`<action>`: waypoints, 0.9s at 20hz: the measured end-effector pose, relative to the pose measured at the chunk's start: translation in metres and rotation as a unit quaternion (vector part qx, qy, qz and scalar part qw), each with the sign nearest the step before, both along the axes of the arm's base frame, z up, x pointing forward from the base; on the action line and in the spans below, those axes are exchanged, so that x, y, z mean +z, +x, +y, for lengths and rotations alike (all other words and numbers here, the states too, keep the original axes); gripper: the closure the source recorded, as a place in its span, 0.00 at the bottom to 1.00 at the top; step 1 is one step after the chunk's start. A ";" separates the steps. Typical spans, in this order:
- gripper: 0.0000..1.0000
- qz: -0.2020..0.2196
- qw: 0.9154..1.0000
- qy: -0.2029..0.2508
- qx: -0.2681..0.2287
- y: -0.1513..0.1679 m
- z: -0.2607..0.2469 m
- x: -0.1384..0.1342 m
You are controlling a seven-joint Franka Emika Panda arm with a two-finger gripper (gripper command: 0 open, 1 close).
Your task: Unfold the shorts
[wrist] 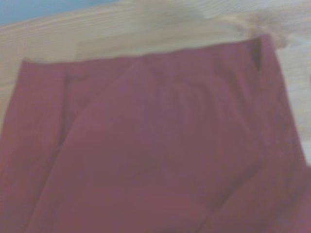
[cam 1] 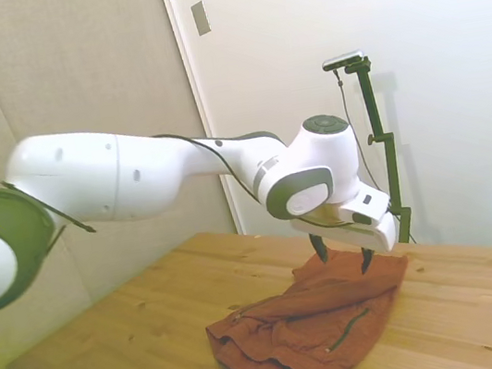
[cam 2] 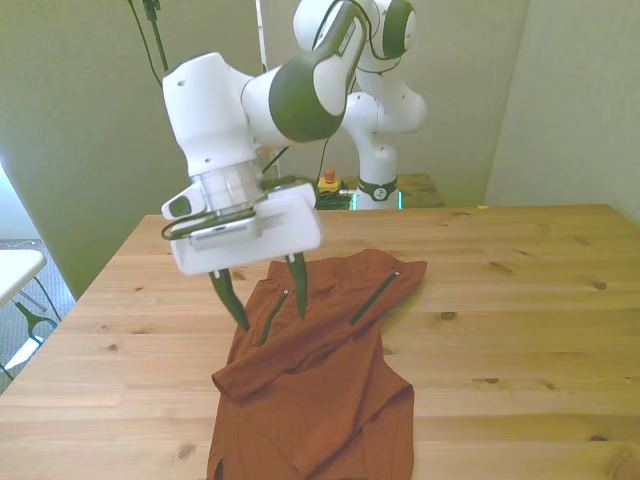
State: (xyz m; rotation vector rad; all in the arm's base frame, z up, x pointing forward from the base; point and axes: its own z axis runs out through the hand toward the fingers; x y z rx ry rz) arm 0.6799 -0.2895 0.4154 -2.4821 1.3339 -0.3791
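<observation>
The shorts point(cam 2: 320, 375) lie rumpled and partly doubled over on the tabletop point(cam 2: 520, 300), looking soft, light and floppy, so the spread, empty gripper point(cam 2: 268, 295) hovering above would best pinch a folded edge.

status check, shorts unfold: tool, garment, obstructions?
Tool open, empty, above the shorts. Shorts flat on the table but wrinkled, part folded. Nothing in the way.
</observation>
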 end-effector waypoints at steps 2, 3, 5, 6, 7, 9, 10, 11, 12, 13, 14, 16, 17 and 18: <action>0.00 -0.001 0.999 -0.008 -0.049 0.018 -0.001 -0.007; 0.00 0.001 0.997 -0.012 -0.073 0.024 -0.002 -0.012; 0.00 0.009 0.992 -0.020 -0.120 0.031 -0.004 -0.022; 0.00 0.016 0.989 -0.022 -0.144 0.032 -0.004 -0.026; 0.00 0.021 0.985 -0.026 -0.169 0.032 -0.006 -0.026; 0.00 0.024 0.975 -0.037 -0.217 0.028 -0.012 -0.016; 0.00 0.025 0.970 -0.042 -0.239 0.026 -0.014 -0.009; 0.00 0.025 0.966 -0.044 -0.254 0.023 -0.017 -0.004; 0.00 0.026 0.964 -0.045 -0.260 0.021 -0.018 -0.001; 0.00 0.028 0.964 -0.043 -0.262 0.019 -0.018 -0.002; 0.00 0.034 0.964 -0.041 -0.262 0.017 -0.018 -0.009; 0.00 0.047 0.964 -0.034 -0.260 0.017 -0.013 -0.028; 0.00 0.050 0.965 -0.026 -0.256 0.019 -0.009 -0.037; 0.00 0.048 0.966 -0.021 -0.253 0.023 -0.005 -0.044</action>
